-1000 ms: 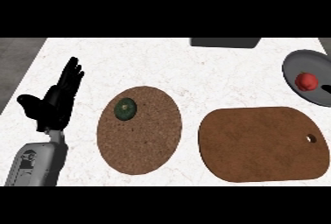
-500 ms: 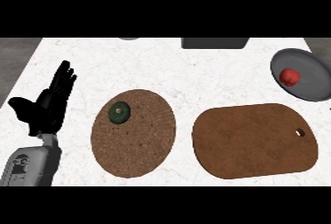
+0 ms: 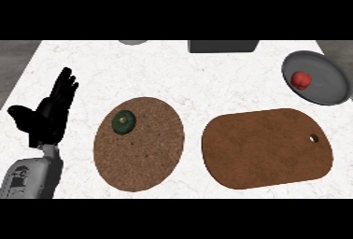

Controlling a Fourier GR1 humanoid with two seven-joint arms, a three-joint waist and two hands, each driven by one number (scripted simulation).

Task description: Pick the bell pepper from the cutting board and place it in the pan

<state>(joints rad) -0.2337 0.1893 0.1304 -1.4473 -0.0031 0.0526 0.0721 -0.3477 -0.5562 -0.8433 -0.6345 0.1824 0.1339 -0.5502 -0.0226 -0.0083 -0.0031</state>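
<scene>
A red bell pepper point(image 3: 300, 80) lies inside the grey pan point(image 3: 326, 91) at the far right of the counter. The brown cutting board point(image 3: 265, 147) with a hole near its right edge lies bare at the centre right. My left hand point(image 3: 48, 114) stands open at the left edge, fingers pointing up, resting and holding nothing. My right hand is out of view.
A round cork mat point(image 3: 141, 144) lies left of the board with a small dark green round object point(image 3: 123, 122) on its upper left. A dark grey block point(image 3: 223, 45) and a grey round thing point(image 3: 132, 42) sit at the counter's far edge.
The view has shifted, so everything sits a little further left in the picture. The left hand stays open and resting; the pepper stays in the pan.
</scene>
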